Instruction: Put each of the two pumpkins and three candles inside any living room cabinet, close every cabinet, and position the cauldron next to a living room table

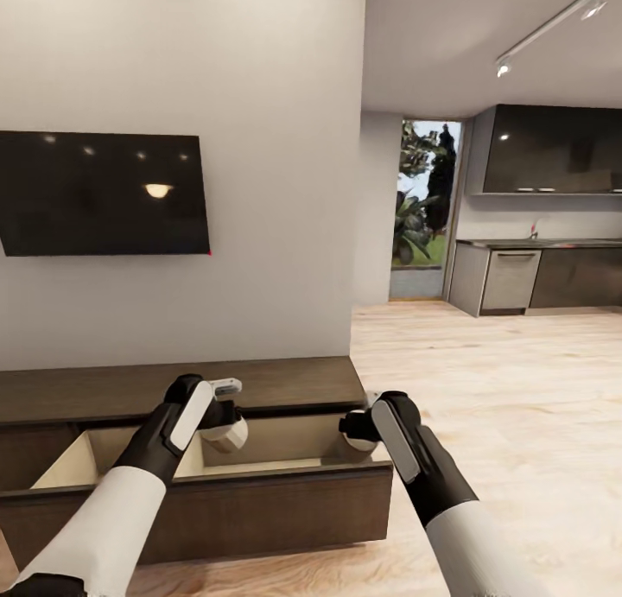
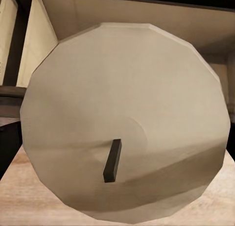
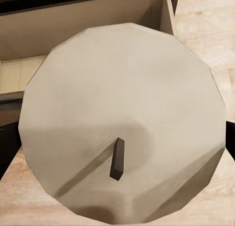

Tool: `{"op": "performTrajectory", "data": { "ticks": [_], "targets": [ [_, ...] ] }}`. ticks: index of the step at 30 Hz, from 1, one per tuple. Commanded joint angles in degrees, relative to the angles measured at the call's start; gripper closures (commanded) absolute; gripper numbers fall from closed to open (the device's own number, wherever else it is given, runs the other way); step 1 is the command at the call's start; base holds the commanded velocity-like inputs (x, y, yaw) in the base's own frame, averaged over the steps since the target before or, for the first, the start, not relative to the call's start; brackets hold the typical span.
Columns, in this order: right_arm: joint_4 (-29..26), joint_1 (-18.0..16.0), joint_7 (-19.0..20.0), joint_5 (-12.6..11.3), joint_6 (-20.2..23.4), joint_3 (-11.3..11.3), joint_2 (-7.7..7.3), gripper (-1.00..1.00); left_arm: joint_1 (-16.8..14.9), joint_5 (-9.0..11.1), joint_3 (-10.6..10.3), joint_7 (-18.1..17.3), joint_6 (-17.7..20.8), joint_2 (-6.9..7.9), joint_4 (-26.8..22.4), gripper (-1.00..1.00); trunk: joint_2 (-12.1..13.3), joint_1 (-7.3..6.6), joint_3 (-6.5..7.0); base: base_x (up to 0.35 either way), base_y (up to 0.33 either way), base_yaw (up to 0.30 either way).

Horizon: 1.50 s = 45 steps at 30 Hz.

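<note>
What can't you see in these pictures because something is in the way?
- Left wrist view: the candle covers the left gripper's fingers and most of the open drawer.
- Right wrist view: the other candle covers the right gripper's fingers.
- Head view: the arms hide part of the drawer floor; the cabinet runs off the left edge.

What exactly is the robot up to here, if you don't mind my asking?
It is putting candles away. The left gripper holds one candle over the open drawer of the cabinet. The right gripper holds a second candle near the drawer's right end. Neither candle has been let go, and the drawer is not yet shut.
</note>
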Motion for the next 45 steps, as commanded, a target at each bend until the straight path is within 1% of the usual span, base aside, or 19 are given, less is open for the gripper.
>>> {"op": "performTrajectory", "data": {
  "ticks": [1,5,6,7,9,10,12,13,15,16,18,19,21,23,26,30,36,45],
  "targets": [
    [0.63,-0.36,-0.68,-0.59,-0.28,0.12,0.05,1.00,-0.12,0.55,-0.09,0.69,0.11,-0.08,0.03,1.00,-0.03,-0.01,-0.07,0.000,0.000,0.000],
    [2.14,-0.82,-0.68,-0.64,-1.66,0.27,0.13,1.00,-0.29,0.53,-0.10,0.82,0.11,-0.27,0.11,1.00,-0.03,-0.01,-0.07,0.000,0.000,0.000],
    [2.70,-1.10,-0.68,-0.71,-2.01,0.34,0.17,1.00,-0.90,0.53,-0.10,0.84,0.11,-0.53,0.25,1.00,-0.03,-0.01,-0.07,0.000,0.000,0.000],
    [3.74,-2.20,-0.68,-0.84,-2.45,0.38,0.18,1.00,-1.94,0.53,-0.10,0.85,0.11,-0.87,1.04,1.00,-0.03,-0.01,-0.07,0.000,0.000,0.000],
    [8.76,-6.50,-0.68,-1.05,-3.06,0.43,0.22,1.00,-4.67,0.58,-0.06,0.80,0.11,-1.35,5.34,1.00,-0.03,-0.01,-0.07,0.000,0.000,0.000],
    [10.44,-7.66,-0.68,-1.10,-3.16,0.44,0.23,1.00,-5.56,0.59,-0.05,0.73,0.11,-1.45,6.76,1.00,-0.03,-0.01,-0.07,0.000,0.000,0.000],
    [16.38,-11.42,-0.59,-1.21,-3.58,0.44,0.20,1.00,-9.65,0.60,-0.03,0.45,0.11,-1.84,12.39,1.00,-0.03,-0.01,-0.07,0.000,0.000,0.000],
    [17.30,-12.10,-0.59,-1.23,-3.68,0.43,0.19,1.00,-10.56,0.60,-0.03,0.42,0.11,-1.97,13.47,1.00,-0.03,-0.01,-0.07,0.000,0.000,0.000],
    [19.53,-14.30,-0.62,-1.23,-3.80,0.42,0.12,1.00,-13.32,0.61,-0.02,0.38,0.11,-2.81,16.59,1.00,-0.03,-0.01,-0.07,0.000,0.000,0.000],
    [19.98,-14.86,-0.63,-1.22,-3.78,0.42,0.11,1.00,-13.80,0.59,-0.02,0.37,0.11,-3.04,17.30,1.00,-0.03,-0.01,-0.07,0.000,0.000,0.000],
    [21.63,-16.79,-0.66,-1.21,-3.74,0.36,0.14,1.00,-15.62,0.56,-0.02,0.25,0.11,-3.64,20.87,1.00,-0.03,-0.01,-0.07,0.000,0.000,0.000],
    [22.12,-17.11,-0.67,-1.23,-3.77,0.35,0.16,1.00,-16.14,0.55,-0.02,0.16,0.11,-3.73,21.98,1.00,-0.03,-0.01,-0.07,0.000,0.000,0.000],
    [23.78,-18.25,-0.62,-1.26,-3.89,0.35,0.42,1.00,-18.10,0.53,-0.02,-0.47,0.11,-3.96,25.98,1.00,-0.03,-0.01,-0.07,0.000,0.000,0.000],
    [25.13,-18.87,-0.61,-1.27,-3.97,0.38,0.93,1.00,-19.00,0.53,-0.02,-0.79,0.11,-4.10,27.90,1.00,-0.03,-0.01,-0.07,0.000,0.000,0.000],
    [27.87,-19.75,-0.60,-1.28,-4.04,0.41,1.76,1.00,-19.64,0.52,-0.02,-1.01,0.11,-4.60,30.09,1.00,-0.03,-0.01,-0.07,0.000,0.000,0.000],
    [29.78,-20.18,-0.59,-1.34,-4.06,0.53,2.25,1.00,-19.88,0.52,-0.02,-1.12,0.11,-4.79,31.33,1.00,-0.03,-0.01,-0.07,0.000,0.000,0.000],
    [33.22,-20.26,-0.53,-1.38,-4.07,0.58,2.25,1.00,-19.85,0.45,-0.12,-1.08,0.11,-4.58,32.43,1.00,-0.03,-0.01,-0.07,0.000,0.000,0.000],
    [34.43,-20.13,-0.19,-1.44,-3.96,0.67,2.25,1.00,-19.63,0.29,-0.29,-1.06,0.11,-4.29,32.61,1.00,-0.03,-0.01,-0.07,0.021,0.043,0.000]
  ]
}}
